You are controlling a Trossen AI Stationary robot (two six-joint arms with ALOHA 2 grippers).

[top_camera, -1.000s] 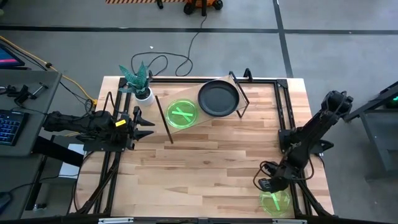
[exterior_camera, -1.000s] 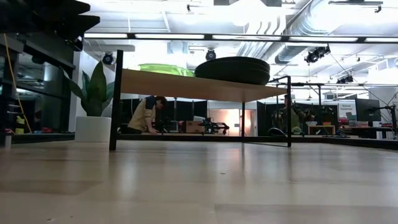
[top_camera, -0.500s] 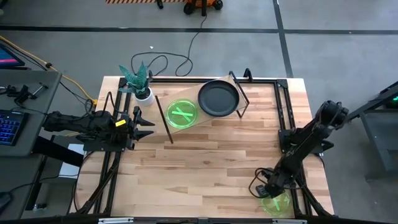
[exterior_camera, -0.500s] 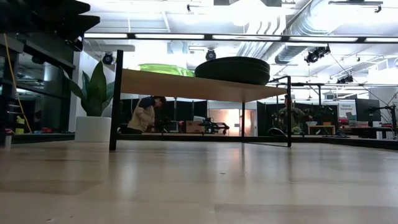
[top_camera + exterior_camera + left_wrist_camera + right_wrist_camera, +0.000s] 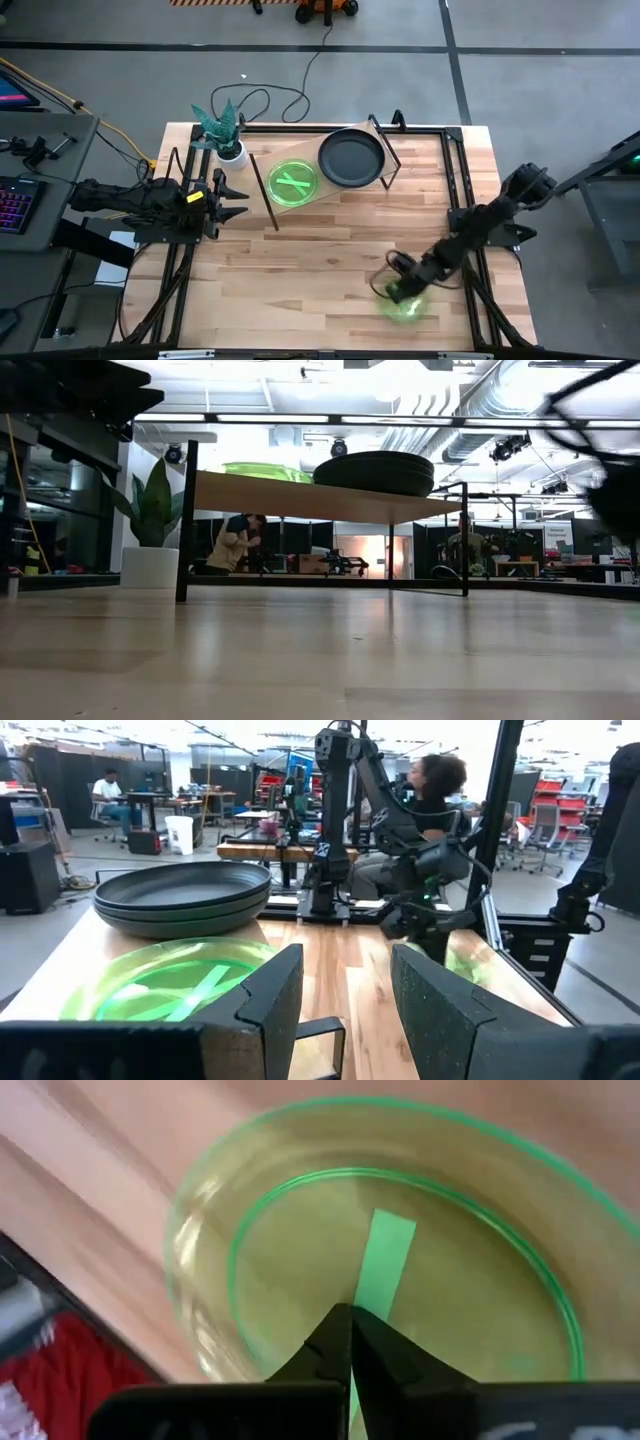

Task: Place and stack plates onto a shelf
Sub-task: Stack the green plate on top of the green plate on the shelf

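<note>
Translucent green plate (image 5: pixel 390 1270), raised rim

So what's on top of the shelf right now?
On the shelf: a green plate and beside it a stack of dark grey plates. How many plates lie under each top one cannot be counted.

The right tool (image 5: pixel 400 292), pressed shut on a green plate (image 5: pixel 403 306), has slid it leftward from the table's corner.

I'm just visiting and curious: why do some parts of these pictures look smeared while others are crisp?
In the high view the green plate under the right pincer is a soft blur; in the low view a dark smear sits at the right edge; in the right wrist view the tabletop streaks; the left wrist view is crisp.
</note>
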